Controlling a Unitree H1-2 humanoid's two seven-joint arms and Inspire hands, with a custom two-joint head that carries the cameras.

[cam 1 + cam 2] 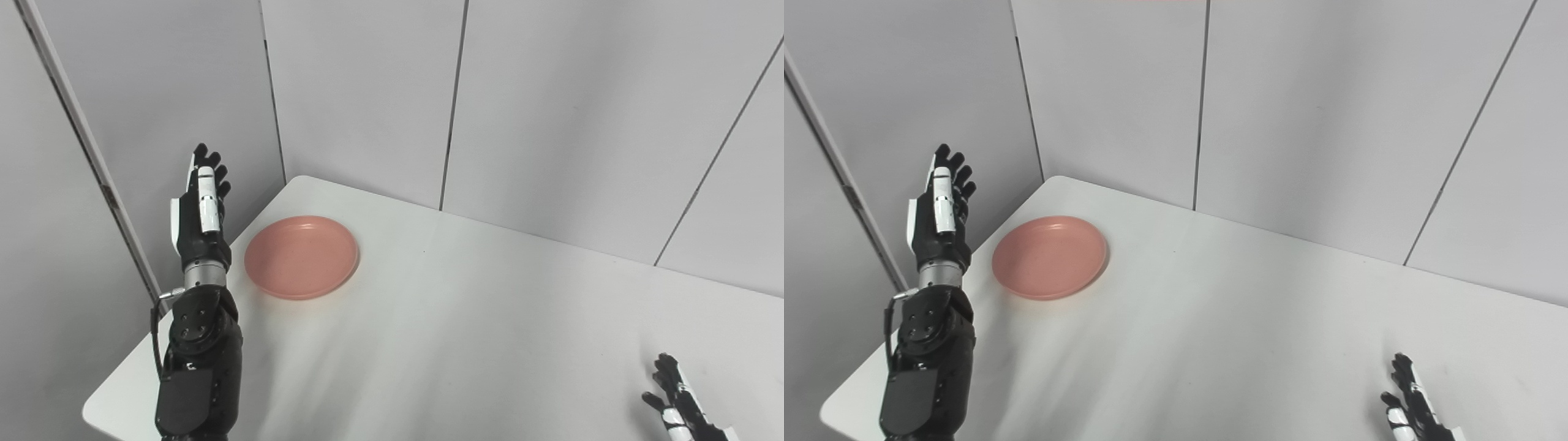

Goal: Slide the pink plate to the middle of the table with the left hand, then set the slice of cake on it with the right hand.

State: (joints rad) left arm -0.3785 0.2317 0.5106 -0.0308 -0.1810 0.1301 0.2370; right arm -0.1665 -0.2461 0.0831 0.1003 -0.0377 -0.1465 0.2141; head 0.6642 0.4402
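The left hand (201,205) is raised beyond the table's (465,318) left edge, fingers spread, grasping nothing, just beside the pink plate (301,256) at its nine o'clock. The plate lies bare near the far-left corner. At five o'clock the right hand (677,401) hovers low, fingers loosely apart, holding nothing.

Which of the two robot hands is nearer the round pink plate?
The left hand, raised with fingers apart just beyond the table's left edge beside the round pink plate. The right hand sits far off at the lower right corner.
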